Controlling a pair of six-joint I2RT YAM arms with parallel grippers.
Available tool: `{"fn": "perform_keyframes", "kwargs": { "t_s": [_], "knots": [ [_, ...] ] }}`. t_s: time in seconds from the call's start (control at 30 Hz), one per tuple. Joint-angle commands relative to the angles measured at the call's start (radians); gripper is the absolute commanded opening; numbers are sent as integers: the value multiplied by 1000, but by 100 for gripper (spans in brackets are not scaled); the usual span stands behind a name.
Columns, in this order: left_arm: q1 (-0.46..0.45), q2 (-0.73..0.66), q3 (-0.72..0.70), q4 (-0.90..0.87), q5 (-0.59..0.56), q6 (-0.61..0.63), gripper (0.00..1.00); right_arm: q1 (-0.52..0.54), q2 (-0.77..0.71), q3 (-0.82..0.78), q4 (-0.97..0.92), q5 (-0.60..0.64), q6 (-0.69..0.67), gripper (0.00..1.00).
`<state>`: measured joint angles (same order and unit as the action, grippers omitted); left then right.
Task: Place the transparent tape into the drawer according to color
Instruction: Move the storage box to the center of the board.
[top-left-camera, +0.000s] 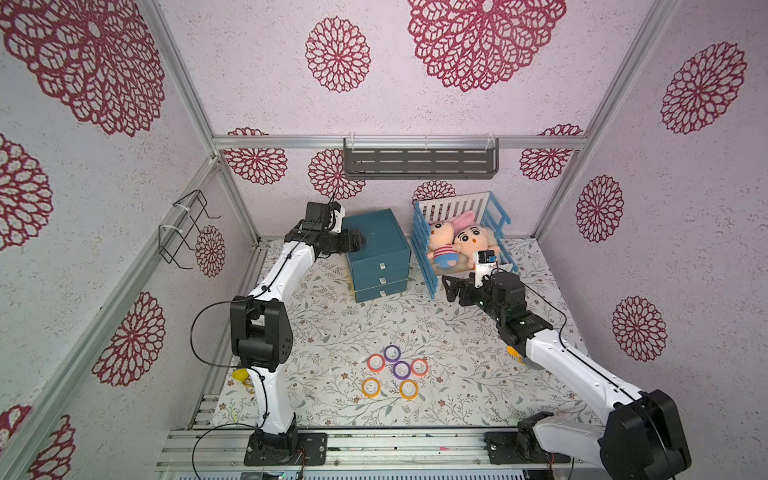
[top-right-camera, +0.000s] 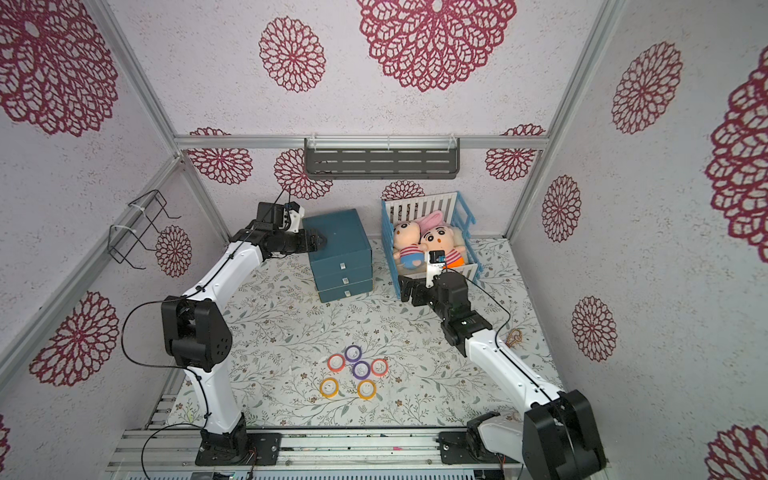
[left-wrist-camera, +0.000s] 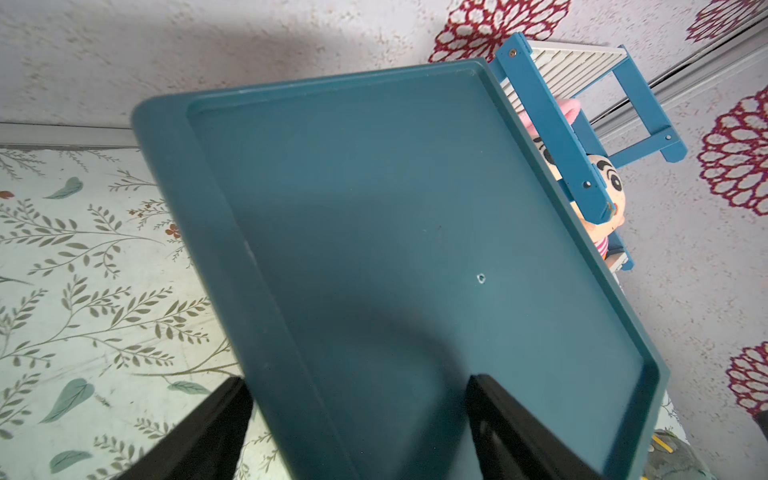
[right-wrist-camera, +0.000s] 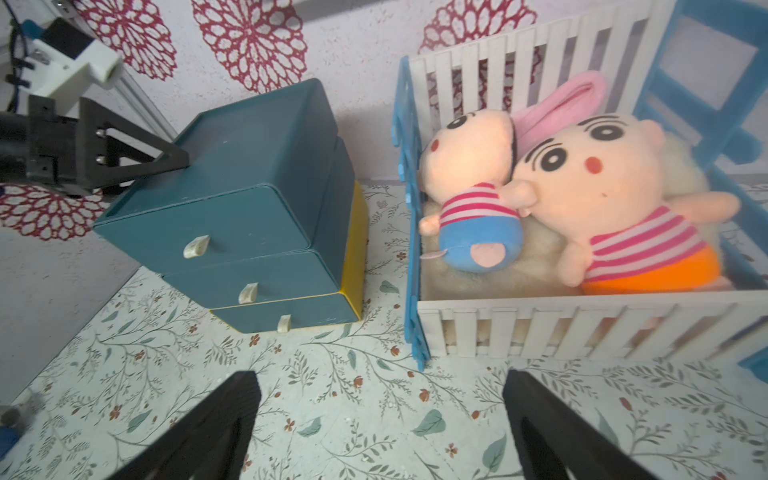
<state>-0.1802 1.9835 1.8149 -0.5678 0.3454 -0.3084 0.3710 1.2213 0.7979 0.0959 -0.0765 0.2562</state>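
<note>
Top views: six tape rolls clustered on the mat, near centre, well apart from the teal drawer cabinet at the far side.
Left wrist: left gripper jaws spread wide, empty, over the cabinet's top.
Right wrist: right gripper jaws spread wide, empty, above the mat.

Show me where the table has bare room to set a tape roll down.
Widest free patch: the mat between the drawer chest front and the tape rolls. Another strip lies between the rolls and the front rail. Crowded: the rolls themselves, packed close, and the narrow gap between chest and crib, near which the right gripper hangs.
</note>
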Motion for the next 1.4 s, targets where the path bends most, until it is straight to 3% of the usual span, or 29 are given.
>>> {"fn": "perform_keyframes", "kwargs": {
  "t_s": [0.0,0.33,0.47,0.87,1.13,1.37],
  "knots": [
    [-30,-51,-40,-32,17,-4,88,49,26,61,64,-29,52,99],
    [-25,-209,-136,-10,-68,-12,97,213,162,92,250,-110,305,99],
    [-10,-229,-175,23,-27,-47,98,248,231,95,364,-133,423,99],
    [-5,-225,-257,118,18,-176,87,279,382,160,516,-120,622,87],
    [-2,-230,-295,139,-5,-198,78,279,467,203,572,-137,705,69],
    [2,-236,-308,148,10,-207,68,279,531,222,618,-128,778,60]
  ]
}}
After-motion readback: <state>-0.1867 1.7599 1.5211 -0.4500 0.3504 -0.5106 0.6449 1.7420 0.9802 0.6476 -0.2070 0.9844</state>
